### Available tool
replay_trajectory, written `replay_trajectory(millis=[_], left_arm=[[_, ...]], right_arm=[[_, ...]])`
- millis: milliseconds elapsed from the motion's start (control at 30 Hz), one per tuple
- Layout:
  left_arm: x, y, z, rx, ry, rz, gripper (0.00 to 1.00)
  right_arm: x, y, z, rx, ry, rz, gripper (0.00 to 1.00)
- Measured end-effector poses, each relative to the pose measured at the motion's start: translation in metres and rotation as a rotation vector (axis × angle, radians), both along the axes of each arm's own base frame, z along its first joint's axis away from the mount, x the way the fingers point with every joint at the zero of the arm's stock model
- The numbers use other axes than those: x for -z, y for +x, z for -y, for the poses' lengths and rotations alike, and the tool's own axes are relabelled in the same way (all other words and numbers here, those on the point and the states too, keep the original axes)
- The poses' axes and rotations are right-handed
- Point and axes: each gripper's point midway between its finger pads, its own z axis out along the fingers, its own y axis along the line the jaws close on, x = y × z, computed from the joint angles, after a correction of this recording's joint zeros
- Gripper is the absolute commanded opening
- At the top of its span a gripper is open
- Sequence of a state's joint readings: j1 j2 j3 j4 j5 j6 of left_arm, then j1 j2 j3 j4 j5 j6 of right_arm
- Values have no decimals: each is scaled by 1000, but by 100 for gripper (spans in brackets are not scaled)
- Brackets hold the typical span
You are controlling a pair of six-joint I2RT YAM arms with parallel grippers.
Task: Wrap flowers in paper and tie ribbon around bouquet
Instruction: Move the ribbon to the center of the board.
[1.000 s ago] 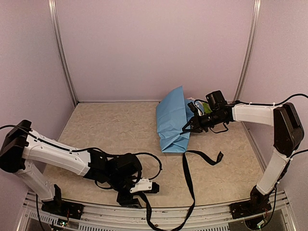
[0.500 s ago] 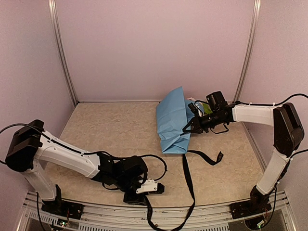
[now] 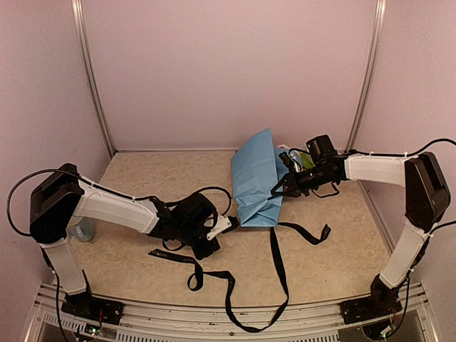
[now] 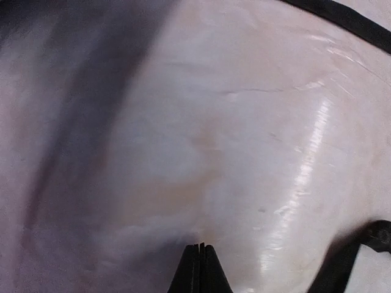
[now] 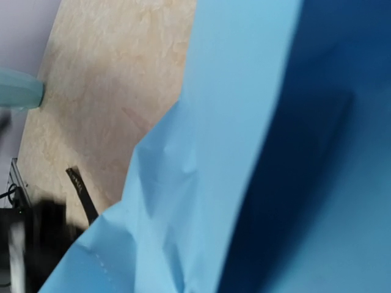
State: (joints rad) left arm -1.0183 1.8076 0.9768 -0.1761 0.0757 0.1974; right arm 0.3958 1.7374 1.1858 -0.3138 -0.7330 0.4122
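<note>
The paper (image 3: pixel 256 178), light blue, stands in a folded heap at the back centre and fills the right wrist view (image 5: pixel 201 183), its dark inside showing. My right gripper (image 3: pixel 276 192) is shut on its right edge. Of the flowers, only a bit of green and white (image 3: pixel 296 158) peeks out behind the paper. The black ribbon (image 3: pixel 279 271) trails from the paper's foot to the front edge and loops back left under my left arm. My left gripper (image 3: pixel 225 224) is shut by the paper's lower left corner; its tips (image 4: pixel 200 246) press together over bare table, with ribbon (image 4: pixel 351 256) beside them.
A pale teal object (image 3: pixel 84 229) stands at the left wall behind my left arm and shows in the right wrist view (image 5: pixel 18 88). A metal rail (image 3: pixel 214 313) runs along the front edge. Walls close in three sides.
My left arm swung from the front edge up to the paper's lower left corner and its gripper shut. The ribbon end came up from the front edge onto the table. The right arm stayed still.
</note>
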Motion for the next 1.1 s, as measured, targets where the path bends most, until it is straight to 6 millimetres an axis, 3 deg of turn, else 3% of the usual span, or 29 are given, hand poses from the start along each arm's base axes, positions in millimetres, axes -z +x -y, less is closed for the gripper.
replay_trajectory(millis=[167,267,333,433,533,600,667,733,933,1100], left_arm=[[-18,78,-23,-258,-47,59,0],[-23,109,-29,-354,-82,67,1],[-24,113,-31,-361,-97,59,20],[-33,84,-17,-238,-148,24,43],[-53,21,8,-14,-193,23,52],[-67,-32,27,170,-225,36,55],[-71,-72,39,315,-241,31,57],[-63,-80,39,363,-223,29,58],[-20,-74,26,379,-102,8,57],[-10,-80,23,416,-76,-22,58]], right_arm=[[-1,-1,0,-3,3,-1,0],[-1,-1,0,-4,6,-2,0],[-2,0,1,-3,8,-2,0],[-5,-1,2,-1,10,4,0],[-8,-1,2,-3,12,11,0],[-8,-1,2,-3,12,11,0],[-8,-1,2,-4,13,9,0],[-8,-2,2,-5,14,9,0],[-8,-2,2,-5,14,8,0],[-4,-4,3,-6,10,-1,0]])
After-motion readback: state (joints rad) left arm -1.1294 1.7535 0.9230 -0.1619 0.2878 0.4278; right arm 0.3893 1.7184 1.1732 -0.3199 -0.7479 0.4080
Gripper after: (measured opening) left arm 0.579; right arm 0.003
